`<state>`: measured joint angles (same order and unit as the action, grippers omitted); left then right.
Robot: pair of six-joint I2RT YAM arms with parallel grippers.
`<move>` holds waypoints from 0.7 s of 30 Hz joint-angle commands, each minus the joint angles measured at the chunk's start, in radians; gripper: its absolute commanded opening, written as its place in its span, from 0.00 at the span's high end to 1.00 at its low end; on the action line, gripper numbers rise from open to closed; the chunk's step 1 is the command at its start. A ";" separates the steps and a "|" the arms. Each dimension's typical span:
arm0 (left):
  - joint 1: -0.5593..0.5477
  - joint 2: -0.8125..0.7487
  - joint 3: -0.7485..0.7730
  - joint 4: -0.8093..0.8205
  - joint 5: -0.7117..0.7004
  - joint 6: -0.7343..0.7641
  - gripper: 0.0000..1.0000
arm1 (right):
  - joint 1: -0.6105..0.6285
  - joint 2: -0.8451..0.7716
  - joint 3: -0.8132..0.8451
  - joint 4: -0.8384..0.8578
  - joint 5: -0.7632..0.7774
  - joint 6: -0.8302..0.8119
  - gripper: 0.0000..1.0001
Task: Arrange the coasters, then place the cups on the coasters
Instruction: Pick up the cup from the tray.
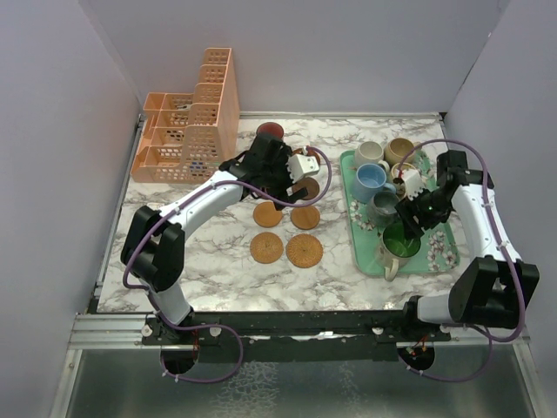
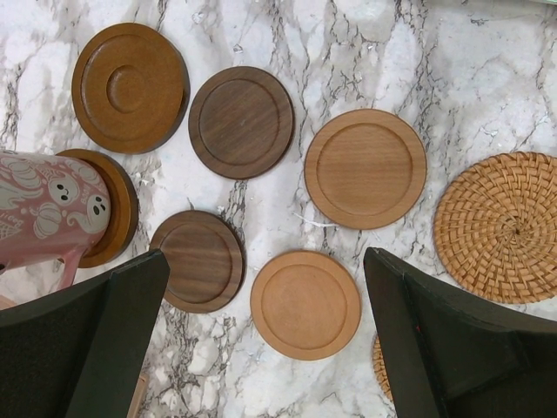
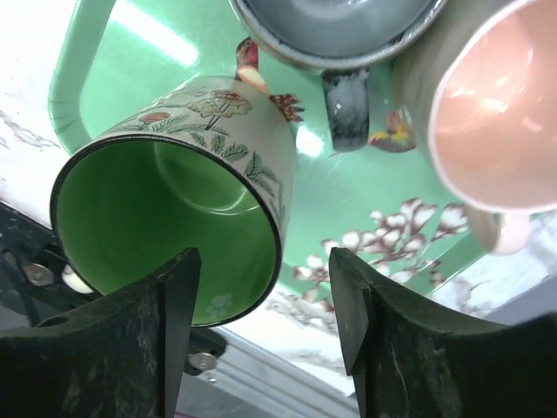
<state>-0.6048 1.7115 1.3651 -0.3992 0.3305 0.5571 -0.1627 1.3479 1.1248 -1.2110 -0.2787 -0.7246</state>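
Several round wooden coasters [image 2: 305, 305] lie spread on the marble, with a woven one [image 2: 500, 226] at the right. A pink ghost-patterned cup [image 2: 43, 205] stands on a dark coaster [image 2: 117, 209]. My left gripper [image 2: 265, 279] hovers open above the coasters [image 1: 268, 214], touching nothing. The other cups stand on the green tray [image 1: 448, 252]. My right gripper [image 3: 261, 270] is open over the rim of the green-inside cup [image 3: 165, 218]. One of its fingers [image 3: 148, 348] is at the cup's mouth and the other stands clear outside the wall. That green cup [image 1: 400, 239] is at the tray's near left.
A peach lattice organiser [image 1: 187, 131] fills the back left corner. Blue [image 1: 372, 181], cream [image 1: 370, 154], tan [image 1: 400, 150] and grey [image 3: 339, 26] cups crowd the tray, and a pink-inside cup [image 3: 496, 113] sits close beside the green one. Grey walls enclose the table.
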 commanded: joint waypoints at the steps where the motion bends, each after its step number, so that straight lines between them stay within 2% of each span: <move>1: -0.010 -0.044 -0.002 -0.012 0.023 0.008 0.01 | 0.003 0.042 0.053 0.024 -0.057 -0.197 0.37; 8: -0.012 -0.050 -0.006 -0.011 0.013 0.017 0.01 | 0.015 0.094 0.054 0.025 -0.109 -0.280 0.39; 16: -0.016 -0.044 -0.004 -0.002 0.013 0.007 0.01 | 0.017 0.068 -0.007 0.037 -0.121 -0.274 0.61; 21: -0.015 -0.044 -0.003 -0.001 0.013 0.006 0.01 | 0.017 0.046 -0.055 0.060 -0.127 -0.261 0.67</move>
<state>-0.6159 1.7020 1.3647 -0.3992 0.3305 0.5583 -0.1497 1.4265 1.1015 -1.1839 -0.3695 -0.9829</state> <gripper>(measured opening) 0.991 0.352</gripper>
